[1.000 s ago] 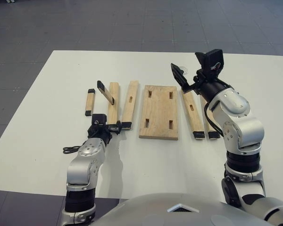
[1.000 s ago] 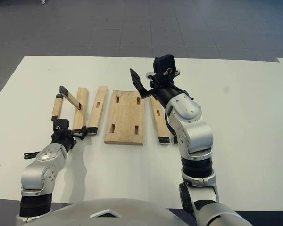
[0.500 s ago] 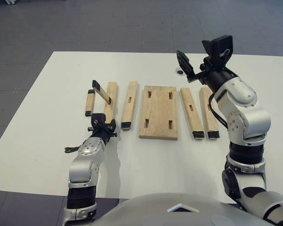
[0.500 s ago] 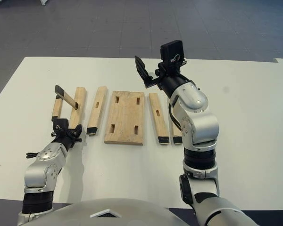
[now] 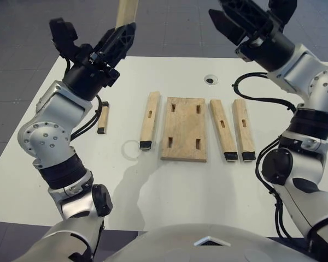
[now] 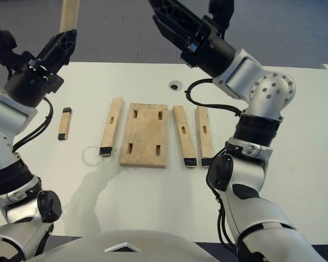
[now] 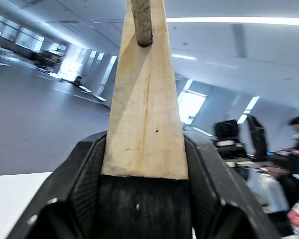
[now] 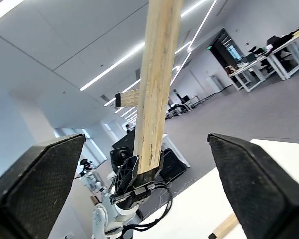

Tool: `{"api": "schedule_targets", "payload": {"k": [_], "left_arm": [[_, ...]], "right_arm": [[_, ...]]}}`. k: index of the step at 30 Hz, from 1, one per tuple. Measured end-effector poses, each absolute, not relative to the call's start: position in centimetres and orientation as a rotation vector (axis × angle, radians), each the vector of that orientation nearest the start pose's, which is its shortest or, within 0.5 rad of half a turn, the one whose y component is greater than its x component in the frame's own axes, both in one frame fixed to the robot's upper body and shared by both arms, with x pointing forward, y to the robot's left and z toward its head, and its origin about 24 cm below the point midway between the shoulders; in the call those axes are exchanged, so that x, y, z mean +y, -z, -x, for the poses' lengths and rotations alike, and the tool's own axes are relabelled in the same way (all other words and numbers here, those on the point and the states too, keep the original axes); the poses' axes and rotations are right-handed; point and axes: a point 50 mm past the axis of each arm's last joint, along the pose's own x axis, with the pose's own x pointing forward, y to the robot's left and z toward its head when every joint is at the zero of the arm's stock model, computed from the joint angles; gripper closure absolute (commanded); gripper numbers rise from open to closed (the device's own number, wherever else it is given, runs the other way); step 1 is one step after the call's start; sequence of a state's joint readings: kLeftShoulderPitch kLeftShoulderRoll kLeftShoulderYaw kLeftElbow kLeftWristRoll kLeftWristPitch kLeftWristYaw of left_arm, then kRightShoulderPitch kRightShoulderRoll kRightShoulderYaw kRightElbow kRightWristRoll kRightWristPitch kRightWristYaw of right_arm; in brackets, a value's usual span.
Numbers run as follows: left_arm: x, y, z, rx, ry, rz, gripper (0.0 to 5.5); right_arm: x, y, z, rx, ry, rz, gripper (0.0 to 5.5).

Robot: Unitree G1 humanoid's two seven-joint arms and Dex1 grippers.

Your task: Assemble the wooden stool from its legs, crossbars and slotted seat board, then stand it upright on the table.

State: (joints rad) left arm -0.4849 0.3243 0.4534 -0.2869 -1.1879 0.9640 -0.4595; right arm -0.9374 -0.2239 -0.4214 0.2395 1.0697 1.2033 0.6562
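1. Table [image 5: 267,196]: plain white.
2. Seat board [image 5: 183,129]: pale wood with four dark slots.
3. Flat legs [image 5: 149,120]: pale wood, each with one dark slot and a black end cap.
4. Short bar [image 5: 102,119]: pale wood with black ends.
5. Raised leg [image 7: 145,109]: pale wood with faint darker grain and a black cap.
6. Left gripper [image 7: 144,144] and right gripper [image 8: 145,144]: black, with finely dotted pads.
7. Arms [image 5: 44,136]: silver-grey with black joints.
8. Floor [image 5: 169,33]: dark grey tiles.

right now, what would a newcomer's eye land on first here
The left end effector, raised high over the left of the table, is shut on a wooden leg that points up with a crossbar jutting from it. The right end effector hangs open opposite it, and the slotted seat board lies flat mid-table between loose legs.
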Motion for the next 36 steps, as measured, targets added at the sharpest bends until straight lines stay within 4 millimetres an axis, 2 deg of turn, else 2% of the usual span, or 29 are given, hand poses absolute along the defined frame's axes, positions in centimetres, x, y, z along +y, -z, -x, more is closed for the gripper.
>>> {"api": "schedule_targets", "payload": {"k": [4, 10, 15, 24, 30, 36], "left_arm": [[16.2, -22.1, -25.9, -0.128, 1.162, 0.699, 3.45], [14.9, -21.2, -25.8, -0.077, 1.192, 0.701, 3.45], [14.5, -20.5, -25.7, -0.047, 1.185, 0.697, 3.45], [14.2, -20.1, -25.6, -0.043, 1.183, 0.688, 3.45], [14.1, -19.9, -25.3, -0.035, 1.221, 0.694, 3.45], [14.3, -19.4, -24.9, -0.005, 1.287, 0.683, 3.45]], "right_arm": [[-11.6, -25.9, -32.5, 0.084, -1.430, -0.815, 0.97], [-10.8, -26.6, -32.2, 0.101, -1.508, -0.809, 0.97], [-10.3, -27.1, -32.3, 0.117, -1.546, -0.832, 1.81], [-10.2, -26.4, -32.9, 0.166, -1.522, -0.885, 3.37], [-10.7, -26.6, -32.3, 0.193, -1.564, -0.843, 3.37], [-11.7, -26.9, -31.3, 0.234, -1.628, -0.696, 3.37]]}}
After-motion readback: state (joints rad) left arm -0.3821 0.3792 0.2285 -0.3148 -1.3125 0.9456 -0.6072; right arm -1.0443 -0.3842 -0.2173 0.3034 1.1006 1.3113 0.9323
